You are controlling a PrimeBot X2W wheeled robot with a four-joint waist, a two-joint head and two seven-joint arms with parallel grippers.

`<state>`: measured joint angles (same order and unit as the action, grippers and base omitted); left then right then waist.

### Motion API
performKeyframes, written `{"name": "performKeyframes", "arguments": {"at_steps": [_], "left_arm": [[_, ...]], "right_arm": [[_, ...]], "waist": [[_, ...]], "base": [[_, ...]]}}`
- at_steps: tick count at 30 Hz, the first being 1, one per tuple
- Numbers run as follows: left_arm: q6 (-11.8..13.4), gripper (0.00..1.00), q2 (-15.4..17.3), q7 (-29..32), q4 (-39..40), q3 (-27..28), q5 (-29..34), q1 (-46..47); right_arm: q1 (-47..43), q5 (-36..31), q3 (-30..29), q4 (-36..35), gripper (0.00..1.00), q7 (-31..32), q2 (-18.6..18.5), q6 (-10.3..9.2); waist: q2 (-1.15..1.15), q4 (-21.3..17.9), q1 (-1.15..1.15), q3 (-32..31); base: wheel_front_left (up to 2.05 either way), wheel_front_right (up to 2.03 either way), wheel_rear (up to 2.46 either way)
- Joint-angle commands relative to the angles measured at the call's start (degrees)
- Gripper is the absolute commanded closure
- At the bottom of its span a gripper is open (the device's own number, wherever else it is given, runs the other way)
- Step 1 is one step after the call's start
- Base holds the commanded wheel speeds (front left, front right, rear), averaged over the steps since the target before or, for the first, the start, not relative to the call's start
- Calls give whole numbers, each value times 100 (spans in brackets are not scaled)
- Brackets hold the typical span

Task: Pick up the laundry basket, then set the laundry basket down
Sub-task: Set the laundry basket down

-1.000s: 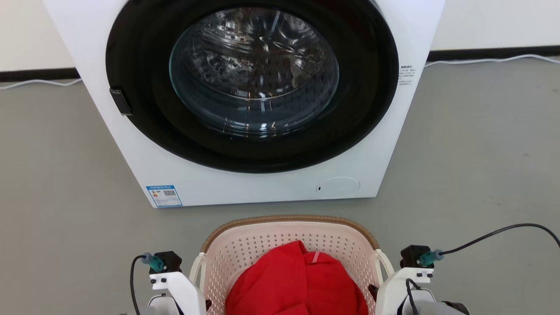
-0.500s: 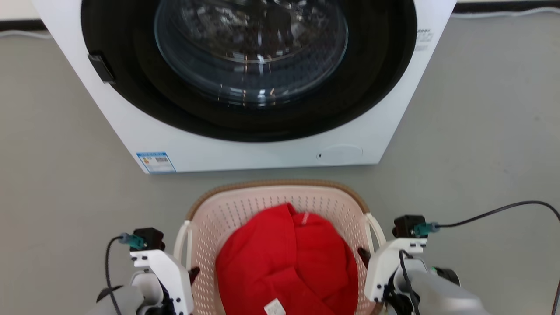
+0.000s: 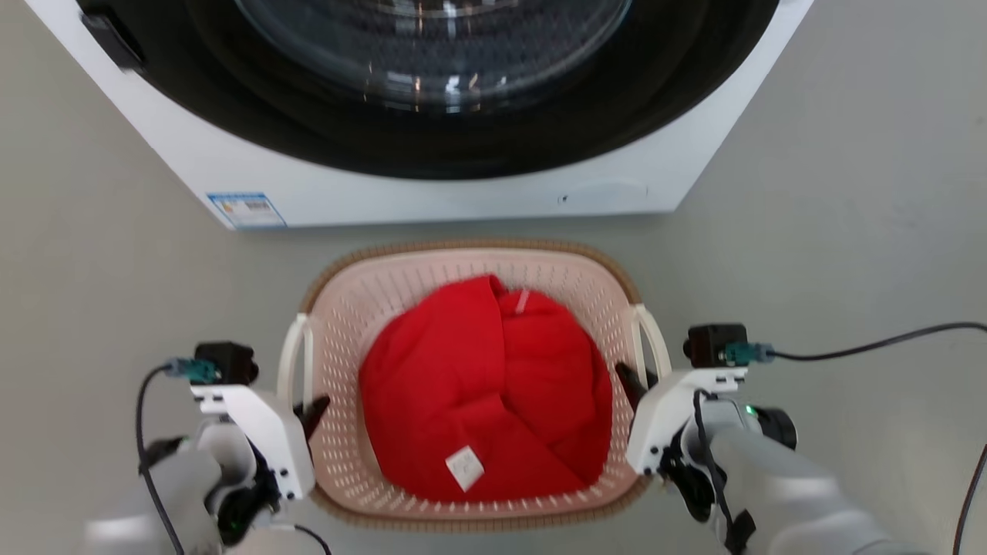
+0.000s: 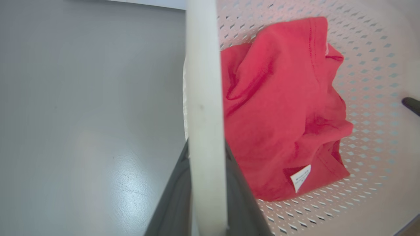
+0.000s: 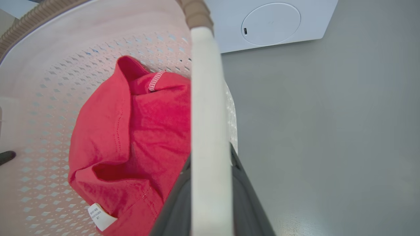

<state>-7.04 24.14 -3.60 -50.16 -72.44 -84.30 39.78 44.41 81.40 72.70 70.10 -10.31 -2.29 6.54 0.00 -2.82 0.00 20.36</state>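
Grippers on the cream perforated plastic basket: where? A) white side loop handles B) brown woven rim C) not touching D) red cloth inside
A: left gripper and right gripper each clamp dark fingers either side of a white loop handle of the cream-white perforated plastic laundry basket.

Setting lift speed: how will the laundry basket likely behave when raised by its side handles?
Probably stiff: the laundry basket is moulded perforated plastic. Likely light: only a red garment lies inside. Hung from thin loop handles, it may tilt if the left gripper and right gripper rise unevenly.
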Motion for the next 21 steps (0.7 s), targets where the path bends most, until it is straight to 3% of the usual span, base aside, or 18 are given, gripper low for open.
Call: {"name": "performKeyframes", "arguments": {"at_steps": [1,12,21], "left_arm": [[-45,100,354,-72,39,166,81,284],[-45,100,901,-391,554,166,181,799],[-45,100,1074,-747,753,156,189,1176]], "right_arm": [[-8,-95,60,-38,100,-115,-59,95],[606,29,61,-49,100,-422,-59,95],[1111,45,-1,-8,100,-466,-59,95]], "waist": [[0,19,0,251],[0,76,0,1336],[0,133,0,1959]], "base": [[0,0,0],[0,0,0],[0,0,0]]}}
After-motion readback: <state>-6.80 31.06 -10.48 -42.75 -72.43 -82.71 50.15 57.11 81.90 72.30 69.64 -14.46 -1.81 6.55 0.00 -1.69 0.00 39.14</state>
